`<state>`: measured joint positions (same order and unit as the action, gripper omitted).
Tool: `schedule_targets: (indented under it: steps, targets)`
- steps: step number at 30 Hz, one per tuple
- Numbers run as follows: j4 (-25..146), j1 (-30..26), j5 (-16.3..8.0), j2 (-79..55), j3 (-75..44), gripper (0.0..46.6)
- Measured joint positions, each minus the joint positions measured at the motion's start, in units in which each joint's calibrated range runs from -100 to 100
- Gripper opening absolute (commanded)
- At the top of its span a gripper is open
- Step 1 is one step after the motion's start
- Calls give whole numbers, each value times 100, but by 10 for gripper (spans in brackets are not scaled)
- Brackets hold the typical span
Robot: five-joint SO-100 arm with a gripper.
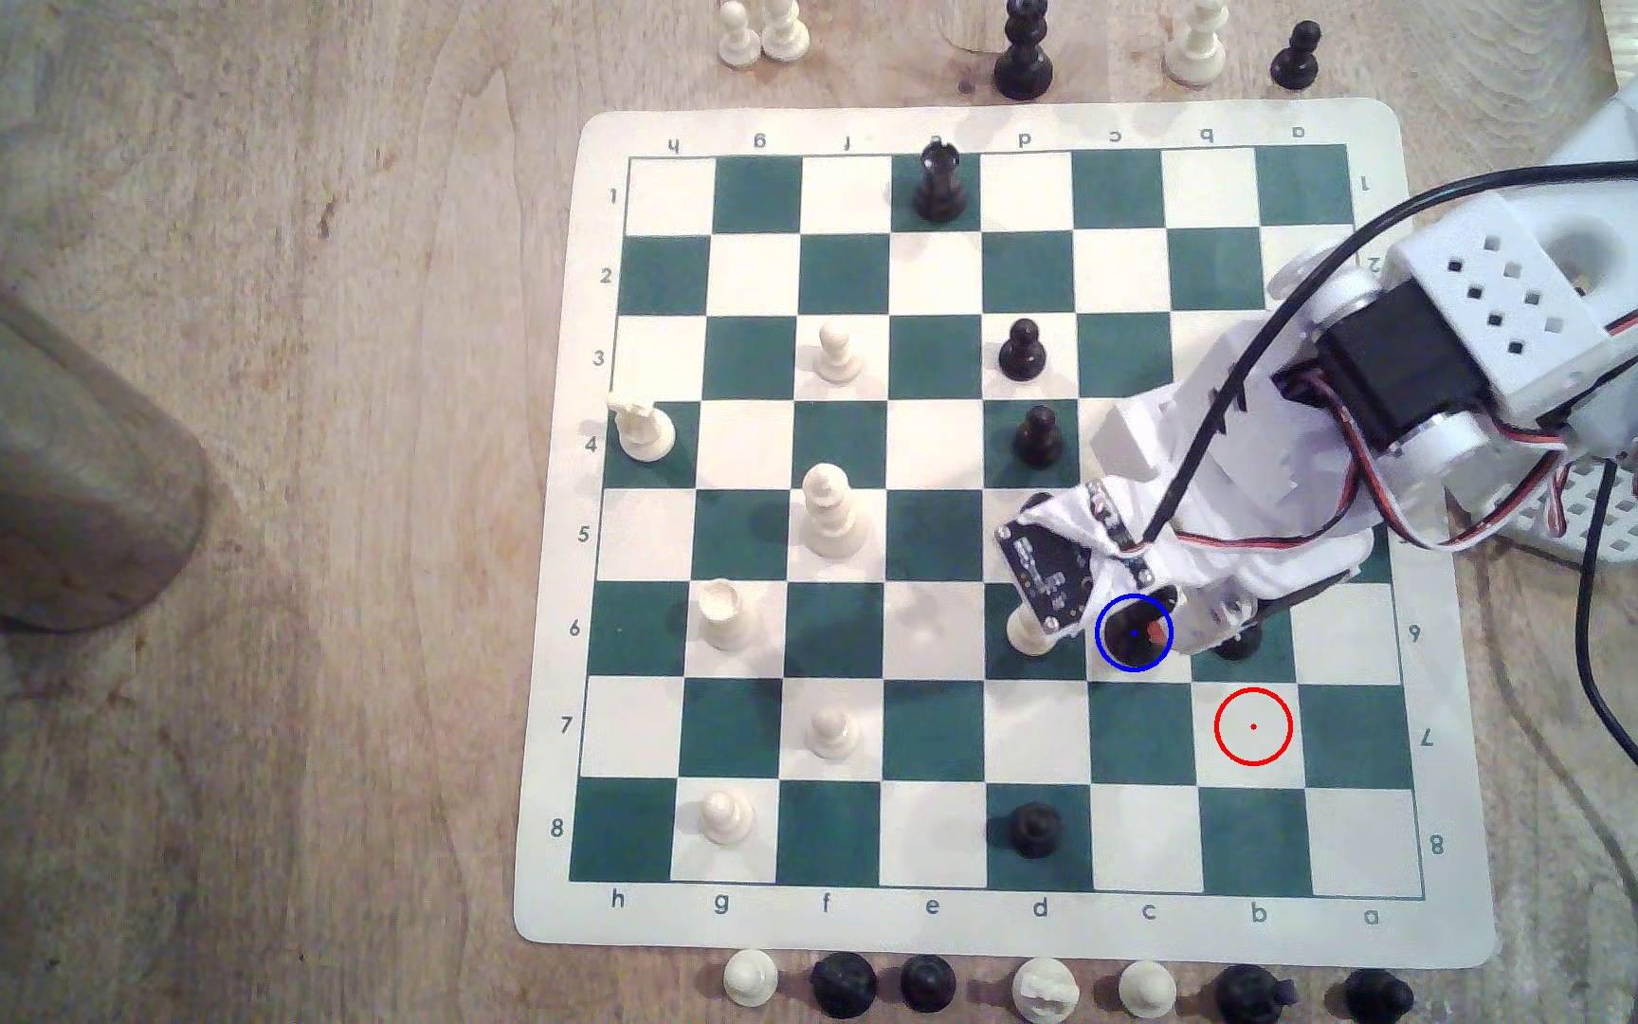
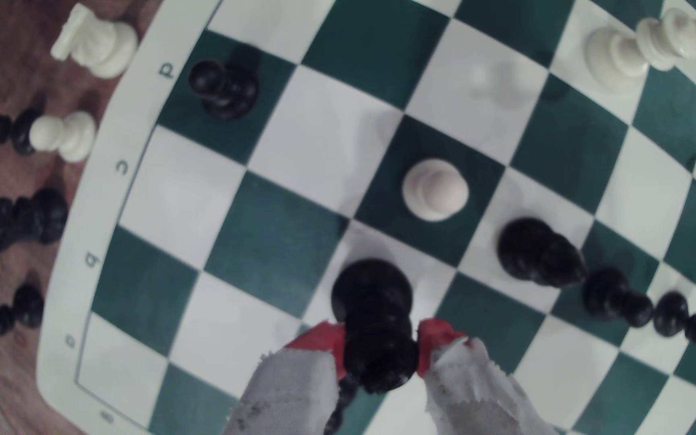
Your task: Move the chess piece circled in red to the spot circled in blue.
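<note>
One broad mat first: green-and-cream board [image 1: 992, 123] on a wooden table, white arm [image 1: 1445, 325] reaching in from the exterior view's right. At its end, gripper [image 1: 1162, 638] clenched on the chess piece [image 1: 1128, 635], red pads [image 2: 321, 339] pressed against both flanks just under the knobbly crown. Sits inside the blue ring, over the spot [image 1: 1103, 672], just beside a white pawn [image 1: 1027, 630] on the neighbouring green square. Red ring [image 1: 1253, 727] drawn round a bare cream square, diagonally adjacent. Looks like hard glossy plastic: probably light, rigid and slick, and prone to tipping if set down crooked. Best pinched at the narrow neck beneath the crown, to stop any slip through the pads. Exterior view: gives both rings and the square's place on the board, but buries the jaws under cloth and a small circuit board. Wrist view: gives the pad contact and the round base over cream. Base-to-mat contact impossible to tell from either.
</note>
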<state>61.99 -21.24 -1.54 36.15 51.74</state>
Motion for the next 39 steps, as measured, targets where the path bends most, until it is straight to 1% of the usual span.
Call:
schedule_targets:
  steps: [9,11,12,13,14,15,18,22,23,27,31,35,39]
  targets:
    - [-159,29,5,-176,172,24]
    - [-207,44,29,-201,172,34]
    - [-223,66,44,-226,172,58]
    - [-239,96,54,-251,181,116]
    - [-239,133,68,-268,208,186]
    - [-239,147,83,-276,226,215]
    - [-239,140,103,-276,244,250]
    - [-239,140,103,-226,244,260]
    - [-239,140,103,-193,244,276]
    - [-239,140,103,-151,244,305]
    - [-72,140,103,218,244,323]
    - [319,140,103,746,244,334]
    - [741,140,73,1391,244,332]
